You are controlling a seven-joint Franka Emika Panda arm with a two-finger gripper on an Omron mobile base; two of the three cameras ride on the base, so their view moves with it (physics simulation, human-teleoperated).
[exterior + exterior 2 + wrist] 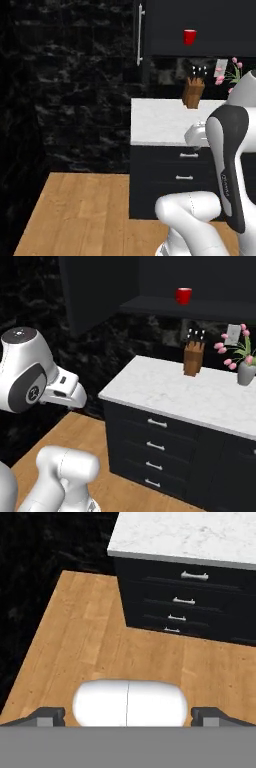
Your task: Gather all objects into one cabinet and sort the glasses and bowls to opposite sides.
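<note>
One of the glasses, a small red cup (189,37) (183,295), stands upright on the dark shelf of the black upper cabinet (200,308). The cabinet's tall door (95,291) is swung open, and its long silver bar handle (140,35) faces me. The bowls are out of view. My gripper (128,717) is open with nothing between its fingertips (47,716). It is well below and away from the cabinet, pointing down at the wooden floor (85,637) in front of the drawers.
A white marble counter (160,122) (200,396) tops the black drawers with short silver pulls (156,446) (194,575). A wooden knife block (193,91) (193,356) and a grey vase of pink flowers (245,368) stand on it. A black marble wall (75,85) rises at the left.
</note>
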